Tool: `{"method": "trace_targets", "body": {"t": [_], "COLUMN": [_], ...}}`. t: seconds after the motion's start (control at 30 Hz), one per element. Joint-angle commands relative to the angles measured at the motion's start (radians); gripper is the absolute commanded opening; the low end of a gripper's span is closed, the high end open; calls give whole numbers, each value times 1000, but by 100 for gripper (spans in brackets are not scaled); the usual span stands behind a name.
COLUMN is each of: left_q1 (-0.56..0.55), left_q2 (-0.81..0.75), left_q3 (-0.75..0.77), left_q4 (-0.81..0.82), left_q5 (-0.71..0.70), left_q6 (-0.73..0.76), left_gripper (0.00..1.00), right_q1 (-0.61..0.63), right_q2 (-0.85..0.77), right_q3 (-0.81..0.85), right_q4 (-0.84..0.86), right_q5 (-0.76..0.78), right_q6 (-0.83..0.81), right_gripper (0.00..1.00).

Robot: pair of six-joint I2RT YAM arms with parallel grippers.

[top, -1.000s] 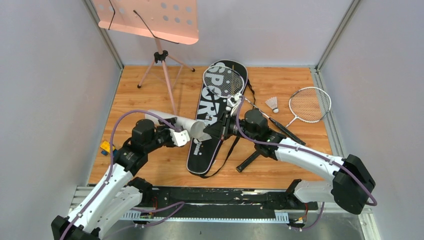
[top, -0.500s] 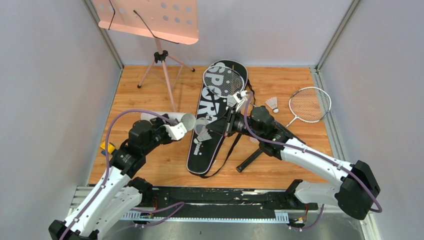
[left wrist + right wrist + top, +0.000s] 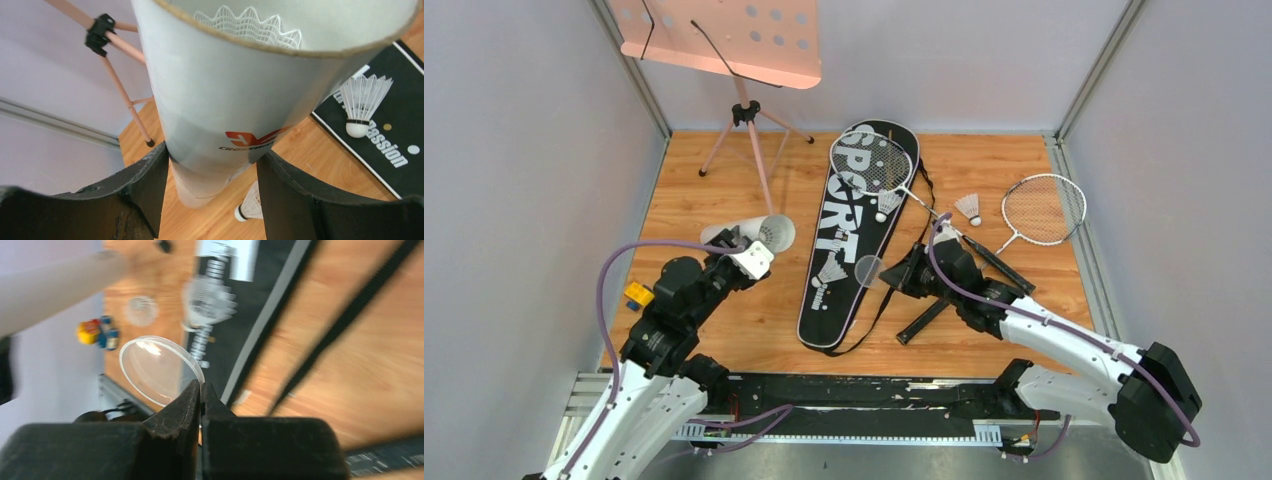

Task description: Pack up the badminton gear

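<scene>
top external: high, behind arm bases [image 3: 1044, 385], looks steeply down over whole table [image 3: 984, 160], far. left wrist: close, looks along own fingers [image 3: 145, 190] up white tube [image 3: 220, 90]. right wrist: close, rolled sideways, blurred, looks past fingertips [image 3: 185, 400] and clear lid [image 3: 160, 370]. all three share shuttlecock [image 3: 832, 270] lying on black bag [image 3: 821, 318].

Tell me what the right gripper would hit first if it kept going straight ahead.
Probably the shuttlecock lying on the black bag, just ahead of the right gripper and its clear lid. If it passes above that, the white tube comes next; height is unclear.
</scene>
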Motion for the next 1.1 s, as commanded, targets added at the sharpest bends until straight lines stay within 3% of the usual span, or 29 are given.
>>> {"method": "trace_targets", "body": {"t": [0.0,0.1,0.23,0.33,0.5,0.67,0.93,1.07], "left_q1": [1,1,1,1,1,1,1,1], "left_q2": [-83,-98,-116,-116,-126,-142,-164,-180], "left_q3": [20,32,45,57,53,48,32,29], "left_q4": [66,66,73,69,89,84,66,51], "left_q5": [-43,-88,-28,-30,-51,-56,-129,-147], "left_q6": [-58,-45,-27,-35,-83,-76,-68,-66], "left_gripper": [47,48,49,49,50,51,52,52], "right_q1": [-19,-24,-32,-64,-242,-323,-354,-358], "right_q2": [-39,-80,-110,-102,-35,-45,-8,20], "right_q3": [-15,40,127,161,189,148,48,42], "right_q4": [-210,-484,-829,-946,-1189,-1287,-1273,-1246], "right_q5": [167,313,414,458,452,421,383,342], "right_q6": [104,336,581,604,701,773,859,823], "right_gripper": [0,0,0,0,0,0,0,0]}}
